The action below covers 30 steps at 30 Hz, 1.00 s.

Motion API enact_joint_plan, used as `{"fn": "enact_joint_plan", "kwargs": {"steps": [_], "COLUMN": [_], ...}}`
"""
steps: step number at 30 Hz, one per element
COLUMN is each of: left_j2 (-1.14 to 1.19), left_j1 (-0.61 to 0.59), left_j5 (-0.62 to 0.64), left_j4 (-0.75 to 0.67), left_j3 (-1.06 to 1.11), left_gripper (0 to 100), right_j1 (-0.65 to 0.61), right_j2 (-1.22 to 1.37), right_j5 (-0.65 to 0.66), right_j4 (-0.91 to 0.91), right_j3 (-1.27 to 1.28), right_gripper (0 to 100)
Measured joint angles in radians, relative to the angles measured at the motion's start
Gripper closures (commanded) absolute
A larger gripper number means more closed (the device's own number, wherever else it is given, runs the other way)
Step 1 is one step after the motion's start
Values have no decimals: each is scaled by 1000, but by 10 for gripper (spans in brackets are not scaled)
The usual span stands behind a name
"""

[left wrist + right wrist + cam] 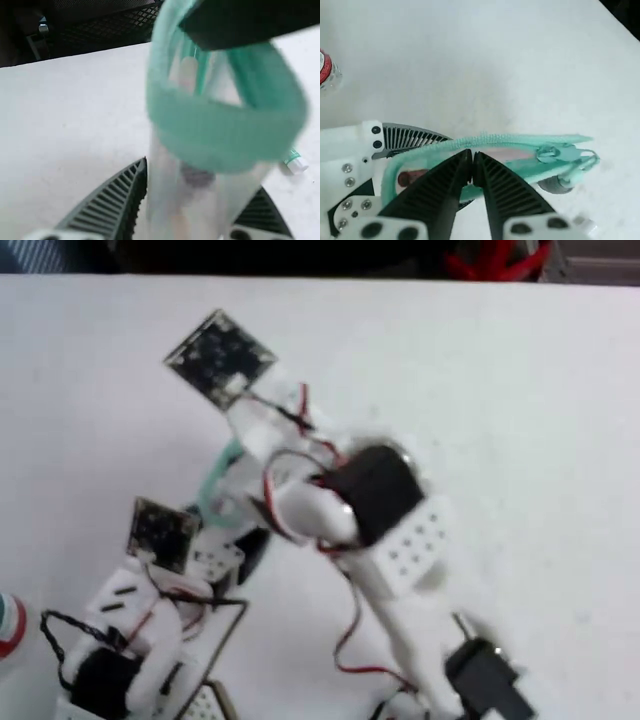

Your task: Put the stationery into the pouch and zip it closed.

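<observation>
Two grippers are met at one translucent pouch with a mint-green zipper band (pixel 515 142), which is seen in the high view just toward 9 o'clock from the middle of the white table (pixel 500 390). The table's far edge is drawn along 12 o'clock, and wide bare surface is left from 12 round to 4 o'clock. The left arm is between 6 and 9 o'clock, and the right arm is stretched from about 5 o'clock across the middle. From above, the pouch is largely covered by the right arm and only a sliver of green is shown. The left gripper (pixel 200 192) is clamped on the pouch's clear body, one ribbed finger on each side. The right gripper (pixel 471 159) is pressed together with its tips on the green band; whether fabric is caught between them cannot be told. The small green zipper pull (pixel 551 152) is shown by the right wrist view at the band's end, away from those tips. A reddish item (pixel 412 176) is dimly made out through the plastic. A red-and-white round object (pixel 6 625) is cut off at the 8 o'clock edge. A small white-and-green piece (pixel 295 162) is seen lying on the table beside the pouch.
</observation>
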Motion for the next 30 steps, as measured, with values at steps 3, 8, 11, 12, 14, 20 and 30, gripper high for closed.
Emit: {"fn": "enact_joint_plan", "kwargs": {"steps": [3, 8, 11, 12, 14, 20, 30], "left_j2": [0, 0, 0, 0, 0, 0, 0], "left_j1": [-5, -2, -3, -3, -3, -3, -3], "left_j5": [0, 0, 0, 0, 0, 0, 0], "left_j4": [0, 0, 0, 0, 0, 0, 0], "left_j3": [0, 0, 0, 0, 0, 0, 0], "left_gripper": [751, 751, 750, 750, 750, 750, 751], "right_j1": [0, 25, 69, 92, 164, 509, 773], "right_j2": [61, 11, -127, -183, -278, -284, -3], "right_j5": [2, 2, 0, 0, 0, 8, 135], "right_j4": [-5, 12, 12, 12, 12, 9, -295], "right_j3": [-14, -46, -89, -98, -95, 187, 694], "right_gripper": [981, 981, 978, 963, 899, 741, 776]}}
